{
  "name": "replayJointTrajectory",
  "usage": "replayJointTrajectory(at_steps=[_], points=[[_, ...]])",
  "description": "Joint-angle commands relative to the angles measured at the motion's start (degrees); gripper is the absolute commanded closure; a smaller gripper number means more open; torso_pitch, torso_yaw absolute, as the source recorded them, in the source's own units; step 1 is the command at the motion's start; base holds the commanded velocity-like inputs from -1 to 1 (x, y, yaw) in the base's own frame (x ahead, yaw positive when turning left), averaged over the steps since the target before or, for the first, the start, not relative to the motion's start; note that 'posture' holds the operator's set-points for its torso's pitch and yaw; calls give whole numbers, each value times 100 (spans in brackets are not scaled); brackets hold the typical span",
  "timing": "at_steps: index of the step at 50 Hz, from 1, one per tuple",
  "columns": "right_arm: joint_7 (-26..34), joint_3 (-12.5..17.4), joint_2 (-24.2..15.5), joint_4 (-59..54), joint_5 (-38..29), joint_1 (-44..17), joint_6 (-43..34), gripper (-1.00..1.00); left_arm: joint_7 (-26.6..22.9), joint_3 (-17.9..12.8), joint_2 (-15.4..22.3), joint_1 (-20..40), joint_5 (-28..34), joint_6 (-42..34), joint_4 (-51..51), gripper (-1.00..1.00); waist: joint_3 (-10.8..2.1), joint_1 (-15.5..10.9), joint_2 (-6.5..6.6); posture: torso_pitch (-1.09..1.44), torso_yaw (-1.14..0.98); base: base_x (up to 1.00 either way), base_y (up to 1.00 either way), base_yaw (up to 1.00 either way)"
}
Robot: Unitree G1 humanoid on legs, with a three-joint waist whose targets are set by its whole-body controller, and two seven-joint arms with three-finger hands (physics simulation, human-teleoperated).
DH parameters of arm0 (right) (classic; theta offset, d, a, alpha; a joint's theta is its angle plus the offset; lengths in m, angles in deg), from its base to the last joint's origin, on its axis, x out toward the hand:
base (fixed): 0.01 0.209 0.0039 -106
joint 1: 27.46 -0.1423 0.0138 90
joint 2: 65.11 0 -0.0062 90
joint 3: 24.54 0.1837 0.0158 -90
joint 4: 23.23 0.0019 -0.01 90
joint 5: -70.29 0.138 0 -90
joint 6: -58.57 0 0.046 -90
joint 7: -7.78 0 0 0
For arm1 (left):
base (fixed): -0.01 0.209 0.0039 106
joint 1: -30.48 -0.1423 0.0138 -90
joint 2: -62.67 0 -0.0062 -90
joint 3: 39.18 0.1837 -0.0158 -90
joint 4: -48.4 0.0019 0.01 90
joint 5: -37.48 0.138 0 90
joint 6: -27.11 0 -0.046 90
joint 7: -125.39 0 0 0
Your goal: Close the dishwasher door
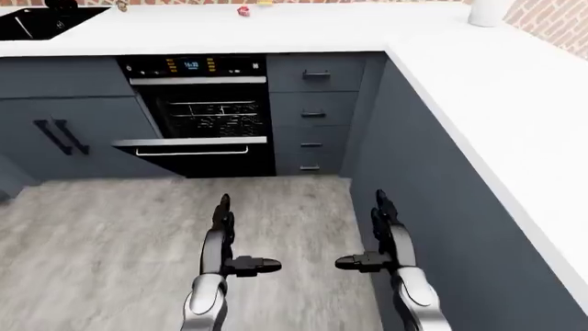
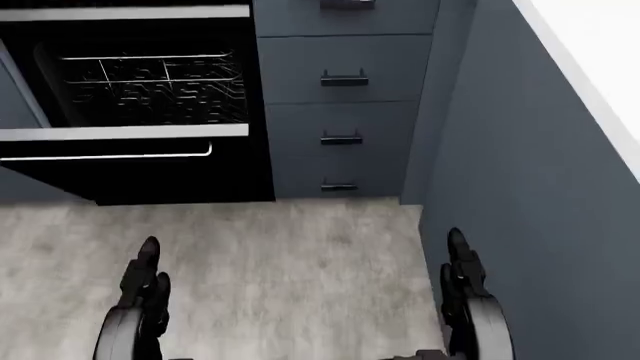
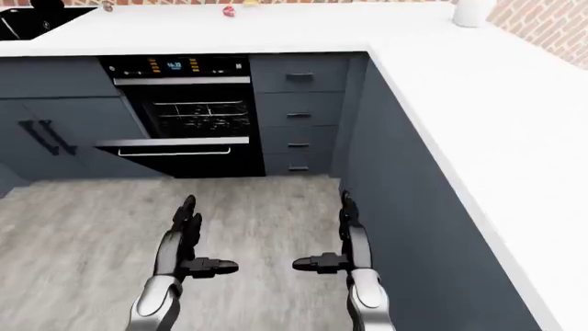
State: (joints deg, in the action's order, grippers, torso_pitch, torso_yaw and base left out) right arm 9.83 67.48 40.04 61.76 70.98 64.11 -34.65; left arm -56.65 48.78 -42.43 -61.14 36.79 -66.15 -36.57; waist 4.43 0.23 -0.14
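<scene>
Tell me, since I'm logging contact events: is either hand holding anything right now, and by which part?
Nothing is held. The left hand and right hand hover open over the floor, apart from the open dishwasher door.

A home kitchen corner.
White worktop (image 1: pixel 496 89) over grey drawers (image 1: pixel 314 114), an open dishwasher (image 1: pixel 207 117), brick wall (image 1: pixel 551 17), wood-look floor (image 1: pixel 110 241).

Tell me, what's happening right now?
Both hands open, empty: left hand, right hand. Dishwasher door hangs part open, rack showing, hands short of it. Bare floor between, nothing blocking.
</scene>
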Motion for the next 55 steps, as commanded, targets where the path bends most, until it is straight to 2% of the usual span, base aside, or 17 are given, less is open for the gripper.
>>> replayJointTrajectory(at_steps=[1, 3, 4, 5, 7, 8, 22, 23, 25, 28, 41, 43, 47, 49, 51, 53, 55], points=[[-27, -89, -48, 465, -217, -82, 469, -100, 297, 116, -32, -26, 370, 481, -753, -100, -5, 12, -45, 0, 0, 0, 0, 0], [-80, -55, -15, 511, -232, -52, 463, -100, 314, 157, -47, -77, 426, 477, -802, -100, -348, -43, -9, 0, 0, 0, 0, 0], [-50, -126, -21, 563, -328, -18, 539, -100, 362, 153, -49, -31, 470, 568, -666, -100, -291, -39, -8, 0, 0, 0, 0, 0], [-55, -132, -8, 622, -347, -7, 568, -100, 361, 156, -50, -47, 472, 554, -700, -100, -89, -35, -48, 0, 0, 0, 0, 0], [-28, -89, -11, 521, -300, -48, 629, -100, 411, 167, -48, -92, 549, 616, -769, -100, -395, -47, -45, 0, 0, 0, 0, 0], [-20, -88, -7, 485, -293, -56, 634, -100, 445, 164, -48, -92, 585, 661, -757, -100, -423, -42, -42, 0, 0, 0, 0, 0], [-198, -39, -32, 514, -493, -8, 649, -100, 579, 240, -78, -260, 783, 775, -940, -100, -501, -39, -25, 0, 0, 0, 0, 0], [-175, -50, -38, 573, -508, 27, 625, -100, 575, 250, -79, -281, 790, 761, -979, -100, -594, -64, 7, 0, 0, 0, 0, 16], [-144, -21, -51, 658, -493, 88, 607, -100, 566, 254, -78, -316, 792, 723, -1066, -100, -466, -81, 14, 0, 0, 0, 0, 26], [-148, -31, -37, 679, -527, 91, 584, -100, 564, 258, -76, -327, 803, 716, -1093, -100, -405, -111, 2, 0, 0, 0, 0, 50], [-134, -69, -18, 738, -579, 129, 543, -100, 559, 324, -86, -402, 890, 758, -1119, -100, -319, -238, 83, 0, 0, 0, 0, 58], [-131, -89, -10, 804, -593, 156, 514, -100, 567, 351, -85, -432, 932, 788, -1132, -100, -299, -249, 50, 0, 0, 0, 0, 59], [-129, -113, -2, 781, -606, 155, 549, -100, 559, 388, -86, -479, 981, 801, -1178, -100, -187, -222, -230, 0, 0, 0, 0, 58], [-126, -116, 0, 869, -606, 188, 507, -100, 554, 394, -84, -494, 992, 800, -1201, -100, -228, -171, -179, 0, 0, 0, 0, 58], [-129, -129, 6, 875, -617, 201, 511, -100, 547, 386, -82, -506, 988, 779, -1250, -100, -232, -171, -241, 0, 0, 0, 0, 59], [-132, -143, 10, 848, -630, 190, 512, -100, 547, 387, -83, -506, 993, 785, -1248, -100, -291, -144, -193, 0, 0, 0, 0, 59], [-127, -144, 8, 869, -626, 195, 495, -100, 556, 391, -84, -512, 1008, 808, -1248, -100, -252, -105, -73, 0, 0, 0, 0, 58]])
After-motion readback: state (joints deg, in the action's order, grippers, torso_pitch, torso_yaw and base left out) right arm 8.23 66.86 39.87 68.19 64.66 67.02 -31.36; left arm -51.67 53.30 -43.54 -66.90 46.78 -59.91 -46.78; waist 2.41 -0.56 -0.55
